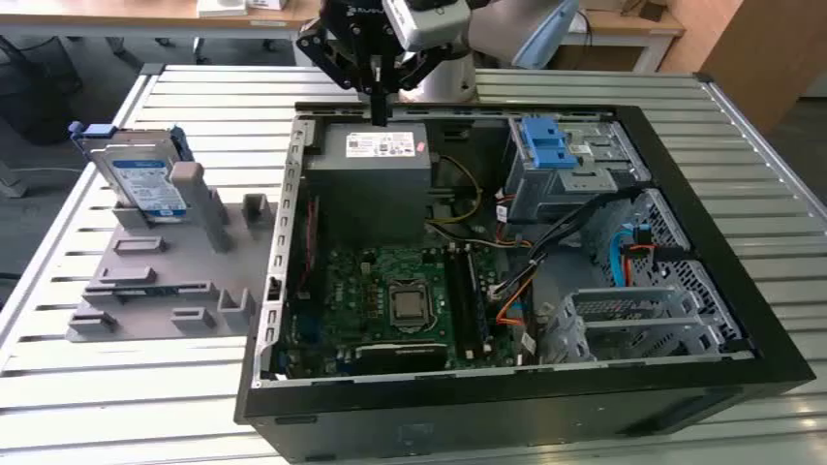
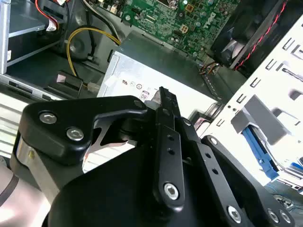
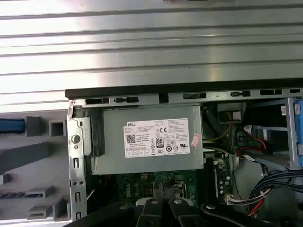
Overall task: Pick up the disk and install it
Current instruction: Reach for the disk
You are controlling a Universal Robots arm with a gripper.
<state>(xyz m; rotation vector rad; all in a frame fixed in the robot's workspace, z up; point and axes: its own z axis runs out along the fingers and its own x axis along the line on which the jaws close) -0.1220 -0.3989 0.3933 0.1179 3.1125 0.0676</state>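
Note:
The disk (image 1: 142,179) stands upright in a grey holder (image 1: 162,281) on the table, at the exterior view's left, outside the computer case. It is silver with a white-and-blue label and blue frame edges. My gripper (image 1: 379,102) hangs above the far wall of the open case (image 1: 517,426), over the grey power supply box (image 1: 375,165), well apart from the disk. Its black fingers are pressed together with nothing between them, as both wrist views show (image 2: 163,94) (image 3: 164,201). In the first wrist view, a blue strip (image 3: 12,125) lies by the grey holder.
Inside the case lie the green motherboard (image 1: 401,291), a drive cage with a blue latch (image 1: 549,145), a silver cage (image 1: 621,320) and loose cables (image 1: 568,232). The case and holder rest on a slatted metal table (image 1: 77,387).

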